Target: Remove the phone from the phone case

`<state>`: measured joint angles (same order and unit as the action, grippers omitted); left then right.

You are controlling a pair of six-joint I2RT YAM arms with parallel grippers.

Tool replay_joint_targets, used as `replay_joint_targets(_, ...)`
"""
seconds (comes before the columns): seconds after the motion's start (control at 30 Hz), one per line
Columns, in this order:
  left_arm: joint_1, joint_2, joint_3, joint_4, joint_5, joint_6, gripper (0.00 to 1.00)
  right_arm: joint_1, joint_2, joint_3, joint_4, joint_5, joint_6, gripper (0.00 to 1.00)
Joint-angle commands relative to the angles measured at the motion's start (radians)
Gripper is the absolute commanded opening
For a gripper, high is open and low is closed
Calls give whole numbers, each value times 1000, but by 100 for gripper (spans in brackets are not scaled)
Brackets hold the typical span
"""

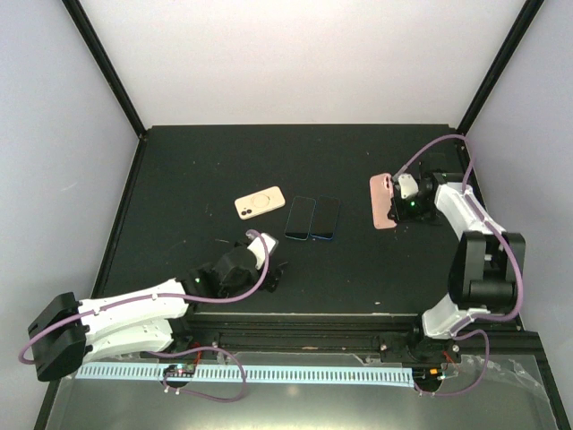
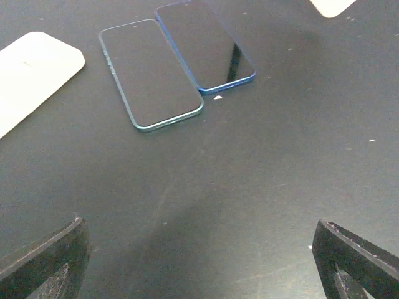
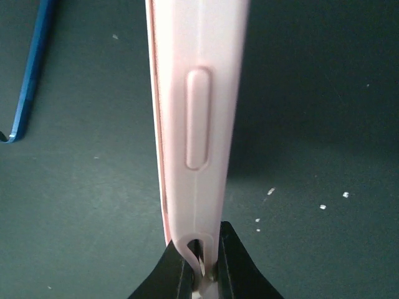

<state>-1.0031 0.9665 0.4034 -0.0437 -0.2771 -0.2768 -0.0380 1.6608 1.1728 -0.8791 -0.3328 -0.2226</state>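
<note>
— A black table [image 1: 179, 170] is seen between pale walls. Where is the task's thing found?

— The pink case [image 1: 383, 201] is found at the right side. It is pinched at one end by the right gripper [image 3: 202, 265], which is closed tight on the thin wall. Whether a phone is seated inside cannot be told.

— And the other pincer?

— The left gripper [image 2: 199, 261] is spread wide and nothing is held in it. It is pointed at the teal phone [image 2: 149, 75] and the blue phone [image 2: 206, 47], which are laid side by side, with a cream case [image 2: 31, 68] near them.

— Which way is the case to be reached?

— To the right and farther back, beyond both phones. Its long axis is run roughly near-to-far. The free left arm is judged the one to be brought across, though it is well apart from the case.
</note>
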Motion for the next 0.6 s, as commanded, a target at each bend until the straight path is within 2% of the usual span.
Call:
replay_joint_targets(0.0,4,-16,34,46,142,-79,99,-31,69,103,-81,63,-53,3)
replay_joint_targets(0.13,4,-24,31,55,192,-97,99,-49,163,218,-127,80,-63,3)
replay_joint_targets(0.27,4,-24,36,37,132,-114,99,-66,250,302,-140,83,-54,5)
replay_joint_targets(0.47,7,2,65,-18,52,-96,99,-73,409,411,-234,76,-94,14)
replay_joint_targets(0.57,10,17,87,-45,8,-93,99,-75,421,395,-199,105,-86,24)
